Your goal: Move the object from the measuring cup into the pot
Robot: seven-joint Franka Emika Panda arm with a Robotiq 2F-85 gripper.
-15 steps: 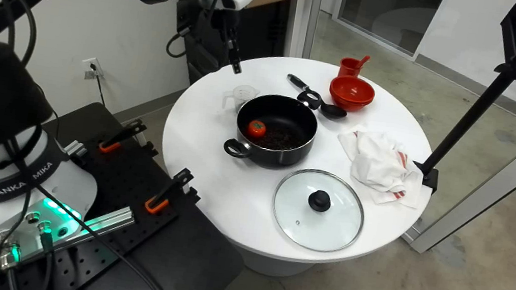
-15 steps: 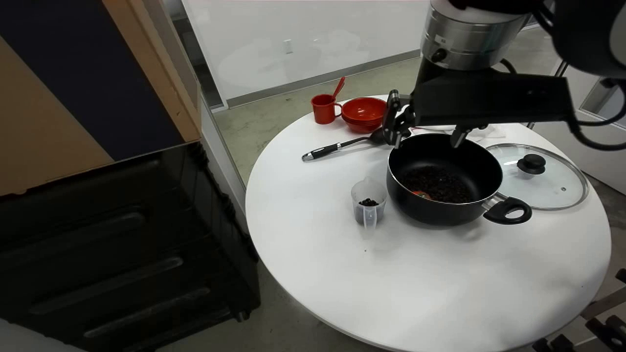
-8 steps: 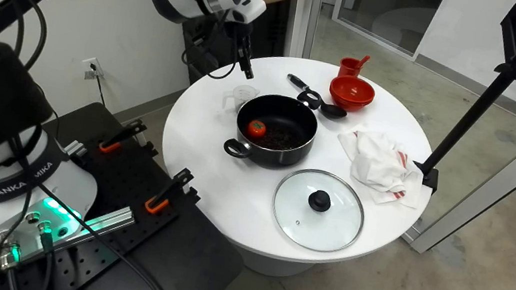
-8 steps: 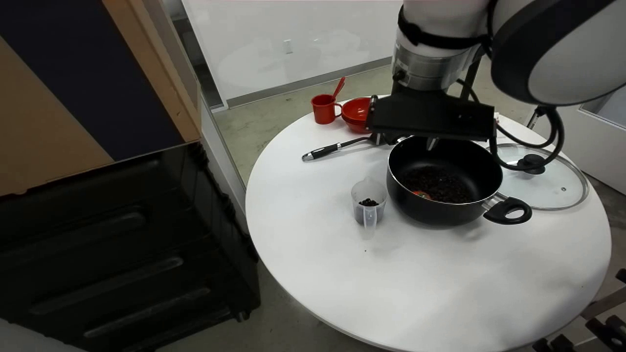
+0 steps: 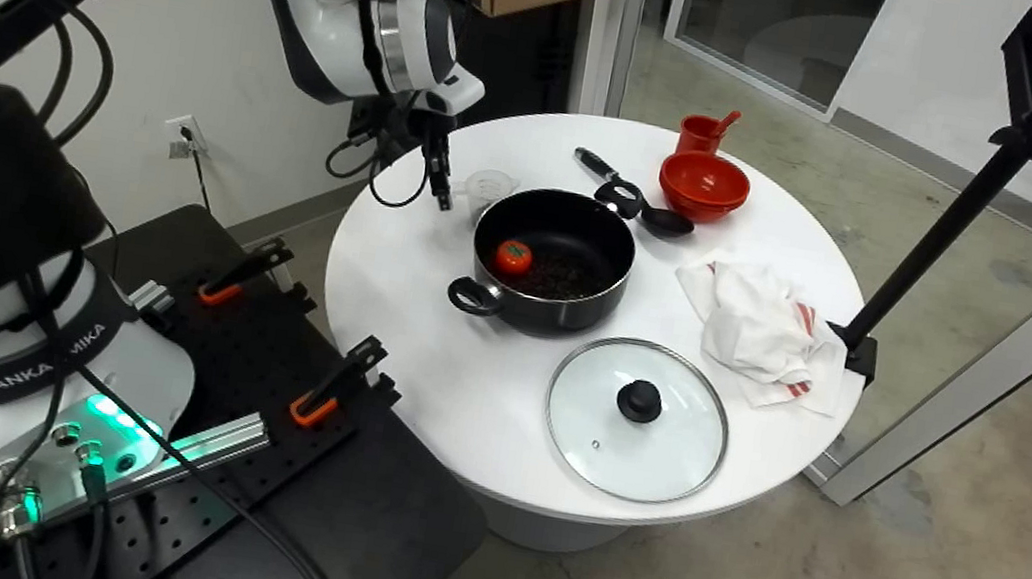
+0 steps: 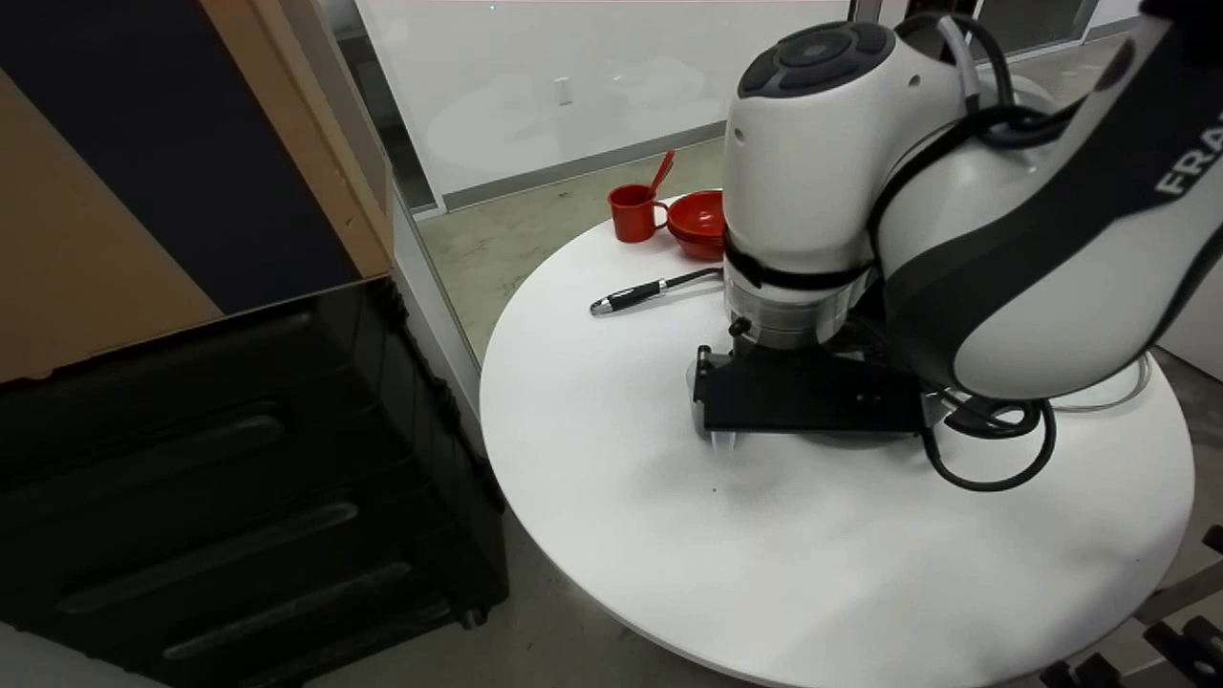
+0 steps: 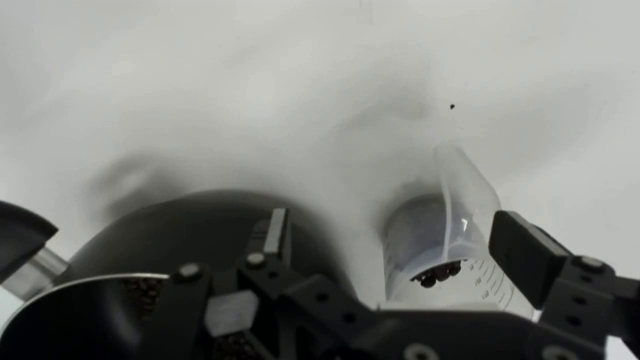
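Note:
The clear measuring cup (image 5: 489, 191) stands upright on the white table beside the pot. In the wrist view the measuring cup (image 7: 420, 230) shows its handle, printed scale and several dark beans inside. The black pot (image 5: 563, 314) holds a tomato (image 5: 512, 258) and dark beans (image 5: 560, 279); its wall (image 7: 200, 225) lies left in the wrist view. My gripper (image 7: 396, 237) is open and empty, above the cup; one finger appears over the pot's side, the other by the cup's handle. In an exterior view the arm hides most of the pot and cup (image 6: 723, 441).
The glass lid (image 5: 636, 428) and a white cloth (image 5: 762, 334) lie on the table. A black spoon (image 5: 665, 222), red bowls (image 5: 705, 183) and a red mug (image 5: 697, 135) stand beyond the pot. A cardboard box (image 6: 287, 143) sits beside the table.
The gripper first shifted slightly toward the pot, then came down and over to the measuring cup. The arm now covers the pot in an exterior view. The cup and pot have not moved.

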